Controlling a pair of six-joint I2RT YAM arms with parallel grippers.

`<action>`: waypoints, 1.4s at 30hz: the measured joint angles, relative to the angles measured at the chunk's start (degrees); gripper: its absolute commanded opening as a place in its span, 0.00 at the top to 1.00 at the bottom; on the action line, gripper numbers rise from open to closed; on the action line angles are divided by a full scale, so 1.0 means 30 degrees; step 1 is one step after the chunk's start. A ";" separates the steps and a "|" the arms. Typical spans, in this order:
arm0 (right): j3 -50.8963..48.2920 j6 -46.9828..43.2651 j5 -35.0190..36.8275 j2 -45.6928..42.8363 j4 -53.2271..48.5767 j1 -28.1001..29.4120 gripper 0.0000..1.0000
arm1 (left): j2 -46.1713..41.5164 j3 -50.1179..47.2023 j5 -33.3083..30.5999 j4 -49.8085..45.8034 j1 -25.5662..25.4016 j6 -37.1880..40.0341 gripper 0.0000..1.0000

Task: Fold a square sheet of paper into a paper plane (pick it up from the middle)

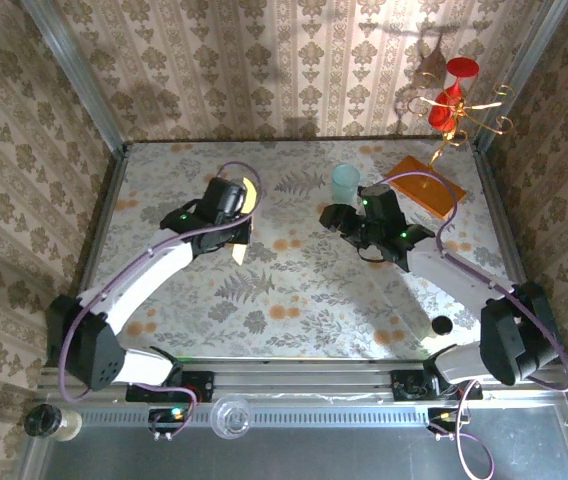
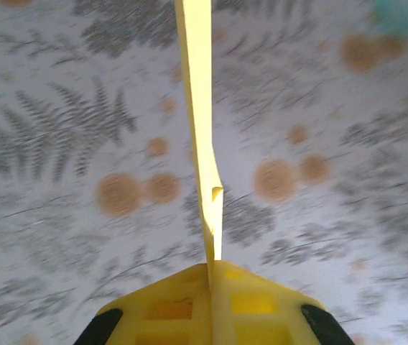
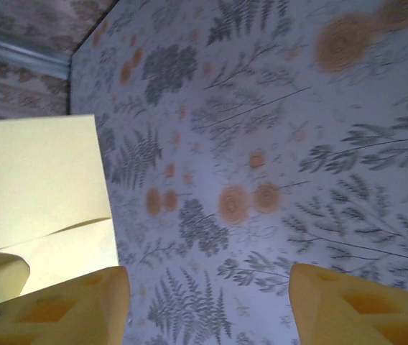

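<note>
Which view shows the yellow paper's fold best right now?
Right wrist: the yellow paper faces it broadside, crease visible. Left wrist sees it edge-on, pinched in the left gripper. Top external catches small slivers beside that gripper.

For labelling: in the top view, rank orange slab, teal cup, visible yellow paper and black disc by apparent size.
1. orange slab
2. teal cup and yellow paper: alike, paper partly hidden
3. black disc
</note>
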 measured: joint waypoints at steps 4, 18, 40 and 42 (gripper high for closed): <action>-0.0415 -0.0044 0.1217 -0.0940 -0.0882 -0.0474 0.38 | 0.2492 0.1552 -0.3468 -0.2499 -0.1239 0.0838 0.92; -0.2215 0.0401 0.2324 -0.2339 -0.2004 -0.2040 0.38 | 0.9770 0.5858 -0.5894 -0.5610 -0.4874 0.0634 0.77; 0.1195 -0.0736 0.1406 0.3359 -0.1880 0.2754 0.72 | 0.0845 -0.2047 0.3876 0.2331 0.1559 -0.2973 0.13; 0.2412 -0.1042 0.1173 0.4772 -0.1894 0.3847 0.76 | 0.0051 -0.3024 0.4299 0.2776 0.2463 -0.3242 0.07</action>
